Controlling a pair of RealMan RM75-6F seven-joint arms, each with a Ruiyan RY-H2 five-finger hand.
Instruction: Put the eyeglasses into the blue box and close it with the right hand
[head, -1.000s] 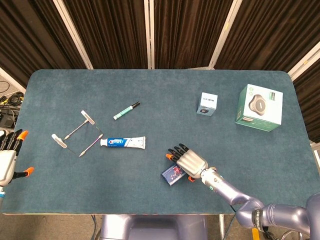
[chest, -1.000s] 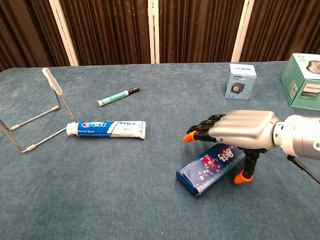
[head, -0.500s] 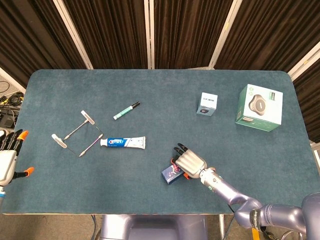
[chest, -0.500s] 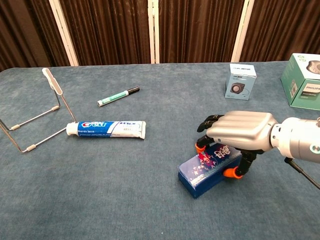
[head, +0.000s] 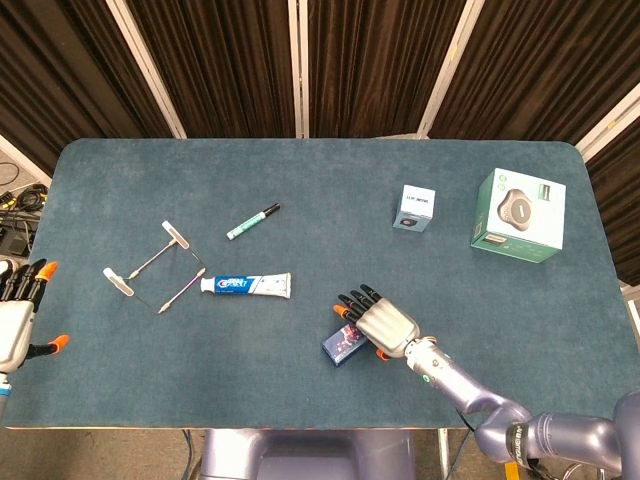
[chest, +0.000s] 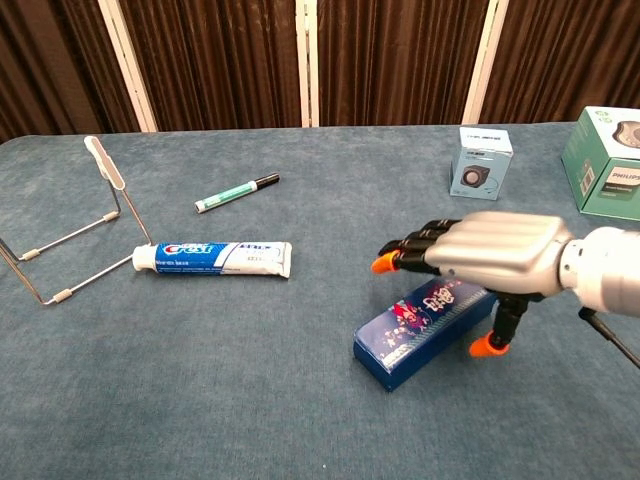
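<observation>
Blue with a printed lid, the box lies near the front edge of the teal table, and the right hand hovers just above it with fingers extended and apart, thumb pointing down beside the box's right end — holding nothing. The lid appears shut in both views, and no eyeglasses can be seen anywhere; they may be inside, though the pictures cannot confirm it. My reading is that the closing step is at its end or nearly so. What the next move calls for is either a flat press along the lid to seat it, or a lift clear without dragging the box.

The left hand sits at the far left edge of the table, fingers spread, empty and well apart from the work.

Around it: a toothpaste tube to the box's left, a green marker beyond that, and a bent wire stand at the far left. A small grey-blue carton and a larger green carton stand farther back on the right. None of these crowd the box — nothing stands in the hand's way.
</observation>
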